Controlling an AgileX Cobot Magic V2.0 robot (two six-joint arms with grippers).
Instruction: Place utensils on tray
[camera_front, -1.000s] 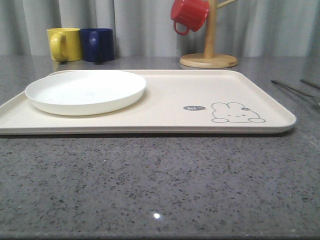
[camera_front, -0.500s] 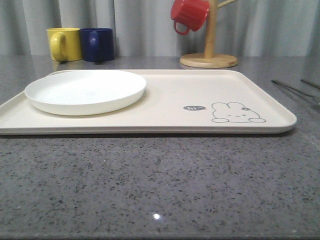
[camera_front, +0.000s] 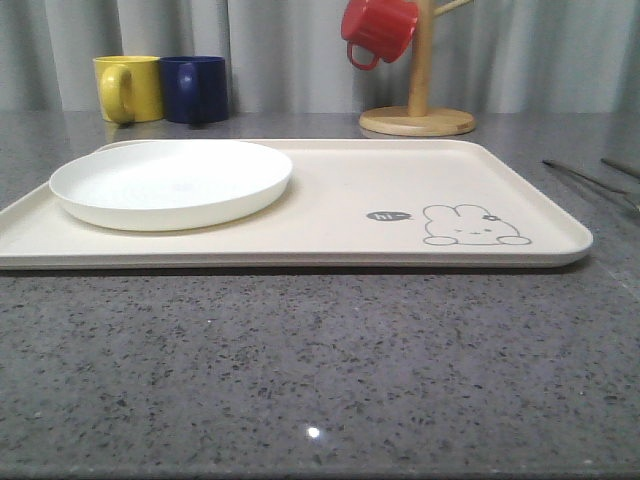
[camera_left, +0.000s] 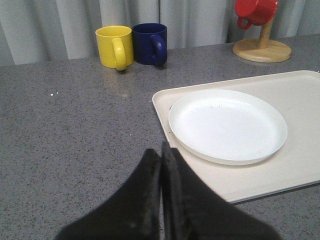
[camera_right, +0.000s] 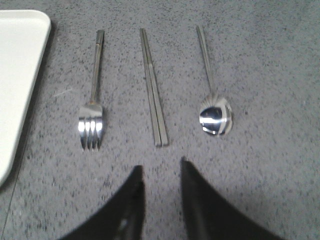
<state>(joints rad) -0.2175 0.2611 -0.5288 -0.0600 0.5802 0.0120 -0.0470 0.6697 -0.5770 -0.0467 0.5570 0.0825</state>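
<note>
Grey speckled stone countertop (camera_front: 320, 370), pale pleated curtain behind.

Right gripper (camera_right: 160, 170): two dark fingers held apart with bare counter showing between them, gripping nothing. It hangs over the countertop just short of the utensil row, tips nearest the ends of the chopsticks (camera_right: 153, 87). The chopsticks lie flat, side by side and touching, as the middle item. Four-tined fork (camera_right: 93, 100) lies parallel on the tray side of them; oval-bowled spoon (camera_right: 212, 95) lies parallel on the far side. All three rest on the counter, separated from one another, none on the tray. Cream corner of the tray (camera_right: 17, 75) sits near the fork, not touching it.

Left gripper (camera_left: 161, 165): fingers pressed together, nothing between them. It hangs over the counter just off the tray's left end, close to the rim.

Tray (camera_front: 350, 195): cream, rectangular, rounded corners, low rim, flat on the counter. Grey rabbit drawing (camera_front: 473, 226) with a small speech bubble near its front right corner. Round white plate (camera_front: 171, 182) rests inside the tray at the left end, nothing in it.

Front view: thin utensil handles (camera_front: 590, 180) visible on the counter right of the tray, apart from its edge.

Behind the tray: yellow mug (camera_front: 129, 88) and dark blue mug (camera_front: 195, 89) standing side by side, about touching. Wooden mug tree (camera_front: 418, 100) on a round base, red mug (camera_front: 378, 32) hanging from one of its pegs.
</note>
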